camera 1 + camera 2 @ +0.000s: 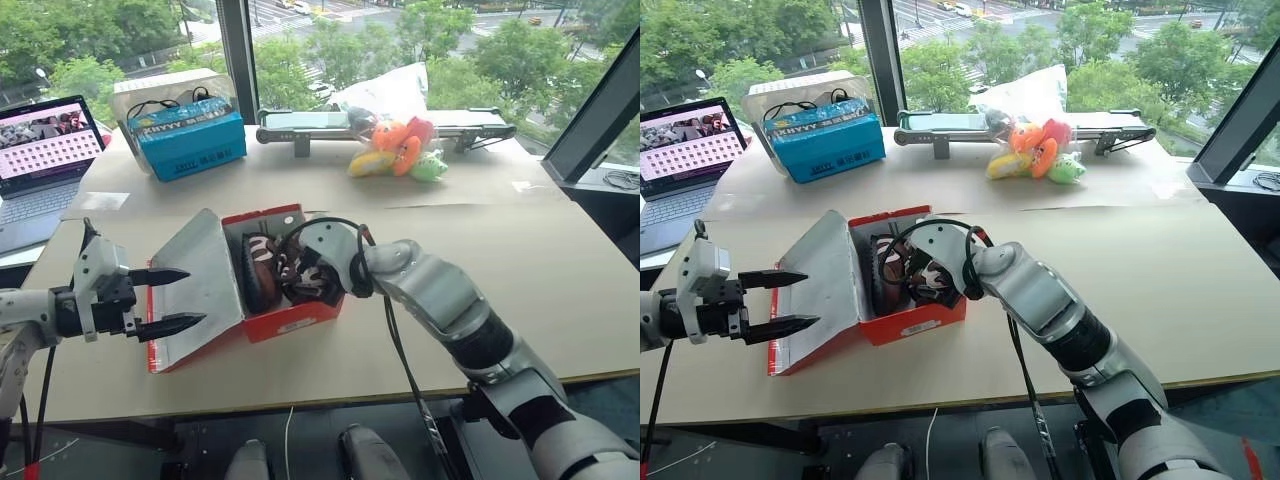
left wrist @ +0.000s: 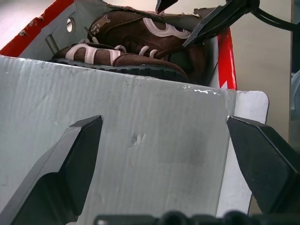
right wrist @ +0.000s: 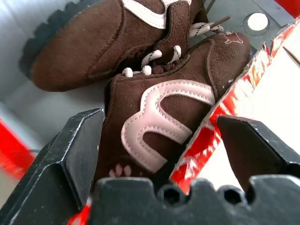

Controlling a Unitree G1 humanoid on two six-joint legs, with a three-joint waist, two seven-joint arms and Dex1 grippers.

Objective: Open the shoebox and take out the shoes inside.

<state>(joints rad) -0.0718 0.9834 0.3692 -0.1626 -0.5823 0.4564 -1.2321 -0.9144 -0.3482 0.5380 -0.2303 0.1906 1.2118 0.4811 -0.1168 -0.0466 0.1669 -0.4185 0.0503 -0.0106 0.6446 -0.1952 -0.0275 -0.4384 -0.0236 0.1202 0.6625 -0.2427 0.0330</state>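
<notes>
Shoebox point(image 1: 290, 318) open, shoes point(image 1: 270, 272) inside. Right gripper point(image 3: 159, 140) spread wide over them, perhaps straddling the box wall. Left gripper point(image 1: 175, 299) apart beside the lid.

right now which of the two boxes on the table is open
The red shoebox near the front edge: its lid is swung back to the left, showing the brown shoes inside. The blue box at the back left is closed.

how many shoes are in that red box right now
2. Both lie in the open shoebox: one shoe toward the lid, the other shoe against the opposite wall.
</notes>
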